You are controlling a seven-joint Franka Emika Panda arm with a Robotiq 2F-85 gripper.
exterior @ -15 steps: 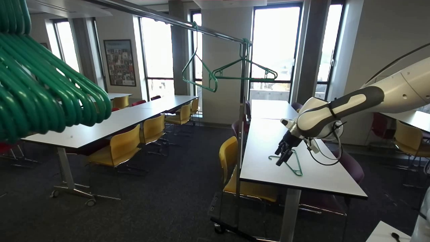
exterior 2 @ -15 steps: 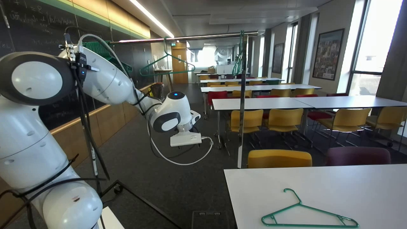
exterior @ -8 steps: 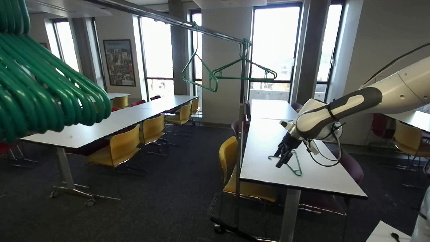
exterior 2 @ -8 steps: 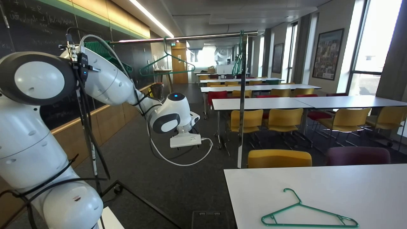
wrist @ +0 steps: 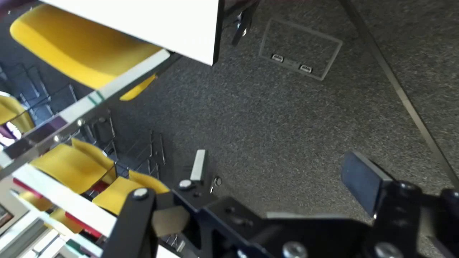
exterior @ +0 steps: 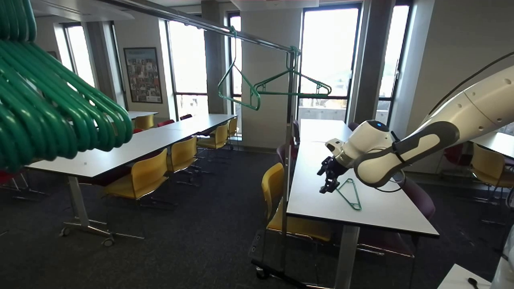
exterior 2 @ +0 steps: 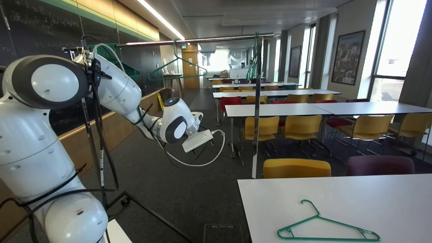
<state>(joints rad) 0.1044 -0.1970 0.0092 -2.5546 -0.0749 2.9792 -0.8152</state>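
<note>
1. The tool (exterior: 321,182) is released: its fingers are spread wide, and the wrist view shows grey carpet (wrist: 272,136) in the gap.
2. The green hanger (exterior 2: 318,216) lies flat on the white worktop (exterior 2: 388,199), its hook pointing towards the side where a yellow chair (exterior 2: 297,168) stands. The tool is near it but apart, above the carpet.
3. The clothes rail (exterior 2: 222,38) carries a tight bunch of hangers (exterior: 60,120), a single hanger (exterior 2: 177,58) partway along, and more beside the end post (exterior 2: 257,118).
4. What looks like a dark bin (exterior 2: 167,95) stands farther back; its contents are too small to tell.
5. A hatch (wrist: 300,48) is set into the carpet, with two metal slots along one side.
6. On the blackboard (exterior 2: 23,38), chalk at the top seems to read "= 8"; the rest is too faint.
7. The framed poster (exterior 2: 348,57) shows rows of portraits; its lettering is blurred.
8. A far-off pale sign (exterior 2: 237,56) has letters resembling "KM".
</note>
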